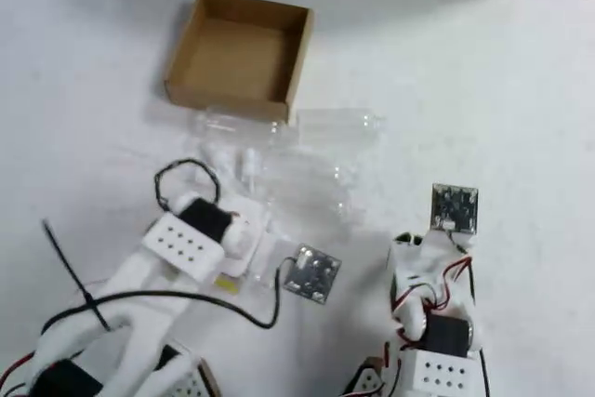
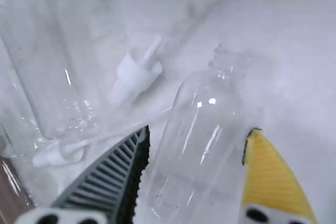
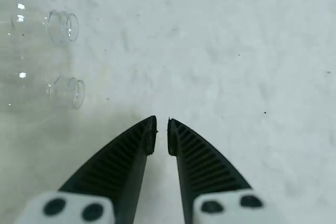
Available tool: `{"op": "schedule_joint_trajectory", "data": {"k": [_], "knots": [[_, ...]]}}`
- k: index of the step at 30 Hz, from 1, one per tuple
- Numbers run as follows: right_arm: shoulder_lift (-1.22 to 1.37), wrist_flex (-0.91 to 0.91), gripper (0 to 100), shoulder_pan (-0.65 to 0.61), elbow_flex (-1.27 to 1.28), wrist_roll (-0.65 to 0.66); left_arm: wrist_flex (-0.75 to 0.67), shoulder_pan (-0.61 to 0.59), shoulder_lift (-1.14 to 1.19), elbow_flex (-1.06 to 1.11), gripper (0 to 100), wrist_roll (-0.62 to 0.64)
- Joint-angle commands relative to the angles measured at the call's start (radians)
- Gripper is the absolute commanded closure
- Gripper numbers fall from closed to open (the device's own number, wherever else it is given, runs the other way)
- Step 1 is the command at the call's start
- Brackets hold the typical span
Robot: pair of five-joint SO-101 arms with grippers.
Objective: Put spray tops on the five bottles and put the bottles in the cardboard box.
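Left claw (image 2: 199,131), spread, straddles bottle (image 2: 210,103) — base cut off.

Clear bottles (image 2: 199,129), white spray tops (image 2: 134,74), brown cardboard box (image 1: 223,102), white table (image 1: 521,90)

Bright even light, glints on bottle (image 2: 202,124)

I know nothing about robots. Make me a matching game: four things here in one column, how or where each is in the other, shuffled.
1 cardboard box
2 left gripper
3 right gripper
4 white spray top

a shut, above the table
b lying loose on the table
c either side of a clear bottle
d brown, at the table's far side

Pairs: 1-d, 2-c, 3-a, 4-b
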Motion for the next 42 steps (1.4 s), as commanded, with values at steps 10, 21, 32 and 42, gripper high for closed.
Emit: {"op": "schedule_joint_trajectory", "data": {"k": [10,21,32,42], "knots": [[-0.008,0.021,98.0,-0.007,0.002,0.014,-0.157,-0.022,0.340,-0.063,73,0.032],[-0.008,0.021,98.1,-0.008,0.002,0.014,-0.086,-0.031,0.364,-0.097,97,0.143],[-0.008,0.021,98.1,-0.008,0.002,0.014,0.063,-0.096,0.363,-0.172,98,0.680],[-0.007,0.021,98.1,-0.007,0.002,0.014,0.018,-0.570,0.364,-0.226,98,1.152]]}}
